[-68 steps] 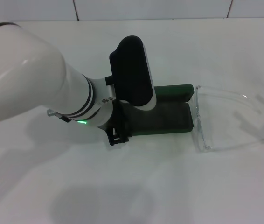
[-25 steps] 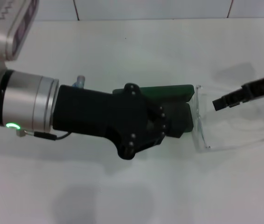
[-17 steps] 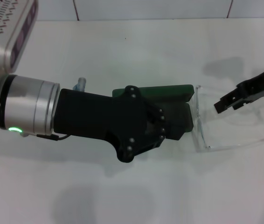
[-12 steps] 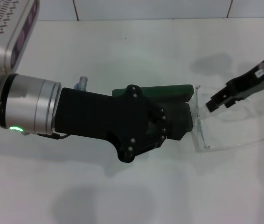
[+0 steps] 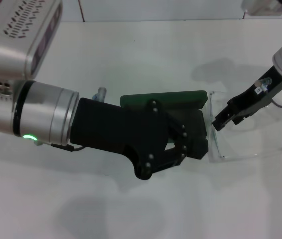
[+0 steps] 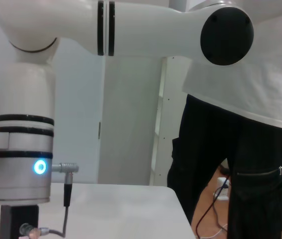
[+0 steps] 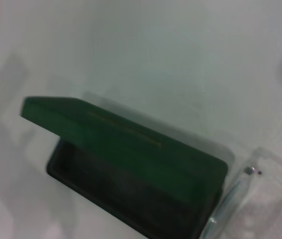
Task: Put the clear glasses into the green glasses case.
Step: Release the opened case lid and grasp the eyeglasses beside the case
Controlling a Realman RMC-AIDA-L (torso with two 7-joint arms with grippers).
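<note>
The green glasses case [image 5: 162, 98] lies open mid-table, its lid [image 7: 123, 135] raised over a dark interior [image 7: 106, 191]. My left gripper [image 5: 193, 144] reaches in from the left, and its black body covers most of the case's base. The clear glasses [image 5: 214, 145] lie on the table right beside the case's right end, with their thin arms pointing right. One corner of the clear glasses [image 7: 235, 196] shows in the right wrist view. My right gripper [image 5: 220, 122] comes down from the upper right and hovers just over the front of the glasses, close to the case.
The white table [image 5: 131, 50] stretches on all sides, with a tiled wall behind it. In the left wrist view, the right arm [image 6: 21, 164] with a blue ring light reaches down over the table, and a person [image 6: 240, 149] in dark trousers stands beyond the table edge.
The left arm's wrist turned, and its gripper slid right over the case base. The right gripper came in from the right and moved left toward the glasses' front.
</note>
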